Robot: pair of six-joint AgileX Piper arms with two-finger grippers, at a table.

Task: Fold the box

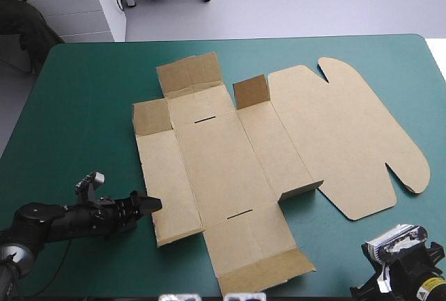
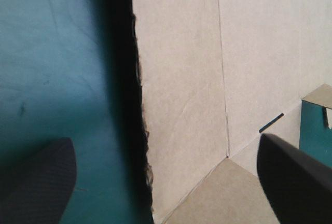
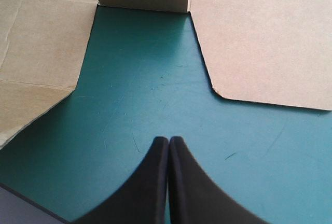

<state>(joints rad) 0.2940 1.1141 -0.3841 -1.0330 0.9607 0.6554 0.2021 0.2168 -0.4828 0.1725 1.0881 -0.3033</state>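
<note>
the box [image 1: 223, 155] lies flat across the table's [image 1: 70, 57] middle, short flaps [image 1: 252, 92] standing up toward the far edge. bare teal-green cover [image 1: 83, 127] is free along the left edge and in the near right corner, ahead of the right gripper [image 3: 168, 140], its fingers closed.

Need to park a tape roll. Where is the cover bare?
Bare cover: far left, between box and the left edge, and along the far edge. Crowded: near left, left end effector at the box's edge; near right, right end effector.
</note>
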